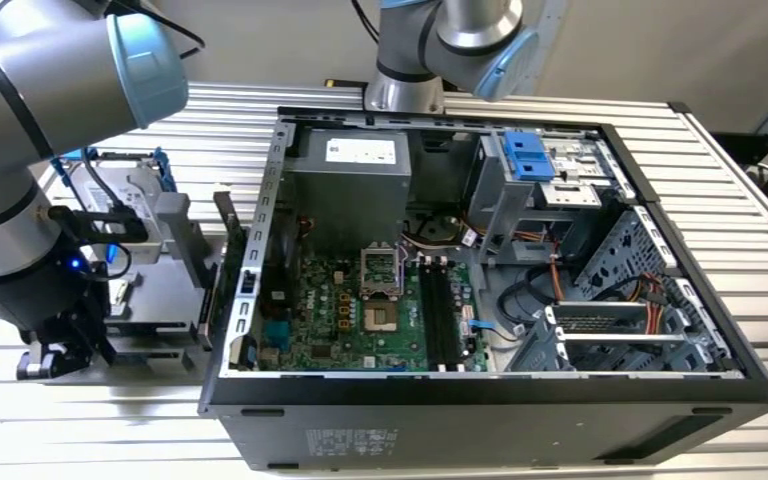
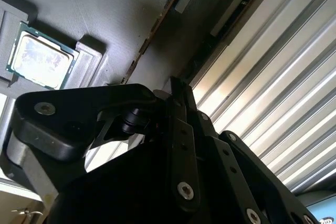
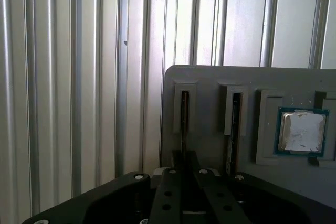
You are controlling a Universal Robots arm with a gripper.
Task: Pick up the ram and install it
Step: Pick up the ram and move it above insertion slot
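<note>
Two rams stand edge-on in slots of a grey holder plate (image 3: 210, 82); in the first wrist view they are one ram (image 3: 185, 113) and a second ram (image 3: 234, 124). My gripper (image 3: 184, 165) sits right over the first stick, which runs down into its black body. In the second wrist view the same thin ram (image 2: 152, 30) leads toward the gripper (image 2: 176, 94). In the exterior view the gripper (image 1: 53, 355) is low at the left, outside the open computer case (image 1: 264, 250). The long black motherboard slots (image 1: 444, 315) lie inside the case.
A processor chip (image 3: 301, 131) rests in a pocket of the holder plate beside the sticks. A silver hard drive in a blue frame (image 1: 117, 195) stands on the holder at the exterior view's left. A second arm (image 1: 438, 50) rises behind the case. The table is ribbed metal (image 1: 744, 190).
</note>
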